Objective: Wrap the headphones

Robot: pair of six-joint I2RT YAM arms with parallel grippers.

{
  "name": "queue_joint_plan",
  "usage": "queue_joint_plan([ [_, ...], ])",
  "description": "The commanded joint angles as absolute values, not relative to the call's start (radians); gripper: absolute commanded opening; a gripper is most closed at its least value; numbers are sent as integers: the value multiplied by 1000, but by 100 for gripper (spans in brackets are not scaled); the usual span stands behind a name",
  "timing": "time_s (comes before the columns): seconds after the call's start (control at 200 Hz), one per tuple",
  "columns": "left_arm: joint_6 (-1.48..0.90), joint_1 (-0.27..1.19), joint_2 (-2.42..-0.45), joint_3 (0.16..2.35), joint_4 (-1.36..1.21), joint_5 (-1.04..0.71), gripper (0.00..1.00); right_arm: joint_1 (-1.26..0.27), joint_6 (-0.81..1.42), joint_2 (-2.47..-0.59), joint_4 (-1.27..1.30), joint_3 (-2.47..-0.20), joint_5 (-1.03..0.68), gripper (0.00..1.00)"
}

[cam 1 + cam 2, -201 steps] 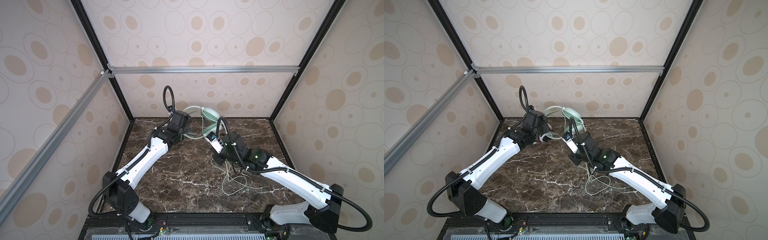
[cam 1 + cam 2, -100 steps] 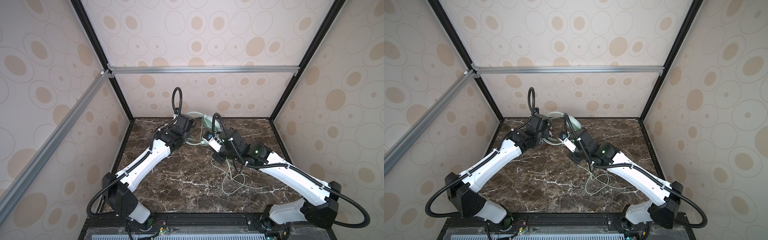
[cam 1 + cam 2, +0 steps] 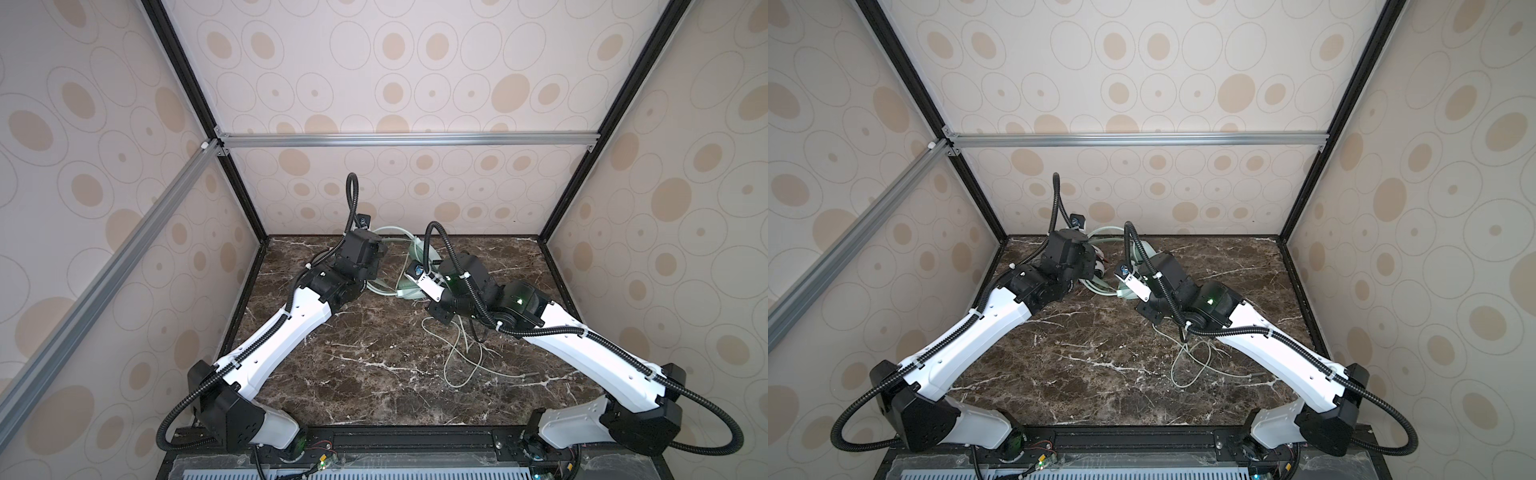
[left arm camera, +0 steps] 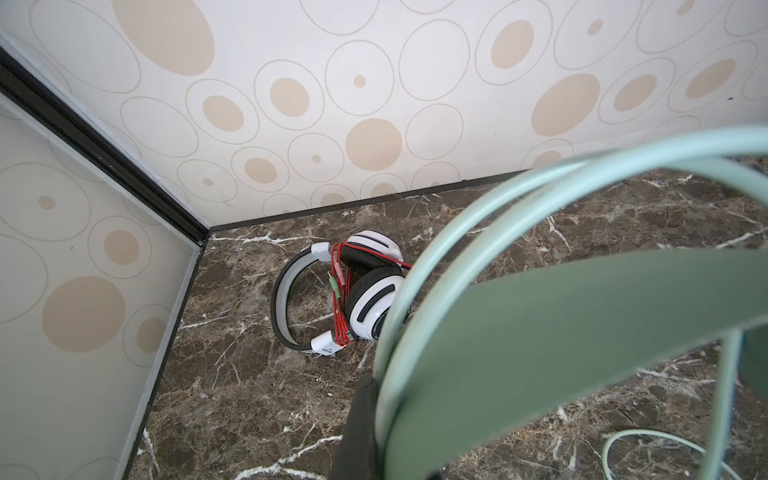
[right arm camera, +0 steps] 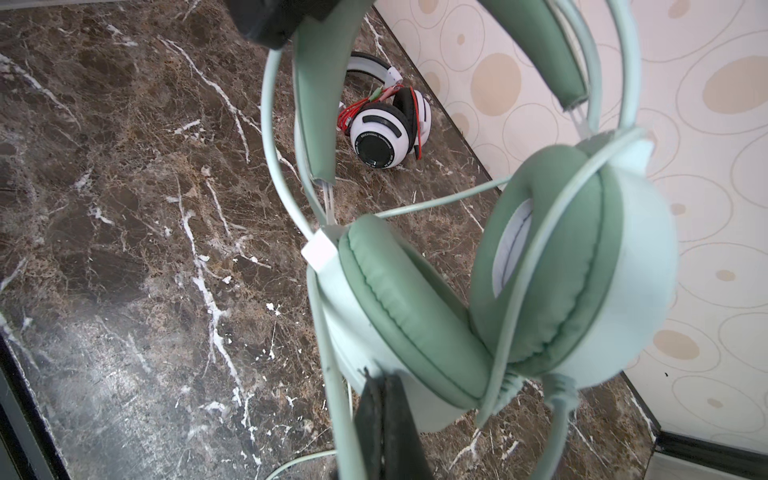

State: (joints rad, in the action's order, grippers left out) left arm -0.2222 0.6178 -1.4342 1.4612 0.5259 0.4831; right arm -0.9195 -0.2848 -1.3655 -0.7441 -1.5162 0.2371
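Feed the slack pale green cable (image 3: 457,361), pooled on the table (image 3: 353,374) at 5 o'clock, under light tension. The right gripper (image 5: 386,419), reaching forward and clenched, seems to pinch it beneath the cups. The outstretched left gripper (image 4: 361,419) clamps the mint-green headset (image 5: 415,299) by its headband, raised at 12 o'clock. The white headset (image 4: 374,291) lies wrapped at 11 o'clock.

Enclosed work cell seen from above. Three cream walls (image 3: 395,83) carry wallpaper of beige ovals and thin ring outlines. Black corner posts (image 3: 195,112) and silver aluminium rails (image 3: 395,139) frame them. The desk (image 3: 365,361) is dark brown marble with white veins. Light is soft and even.
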Motion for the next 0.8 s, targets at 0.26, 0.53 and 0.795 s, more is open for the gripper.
queue_joint_plan([
  [0.26,-157,636,-1455,1499,579,548,0,-986,-349,-1353,-639,-1565,188,3],
  [0.53,-129,662,-1452,1503,561,553,0,-987,-258,-1364,-585,-1563,128,2],
  [0.795,-128,675,-1444,1503,552,552,0,-987,-123,-1354,-492,-1539,93,3],
])
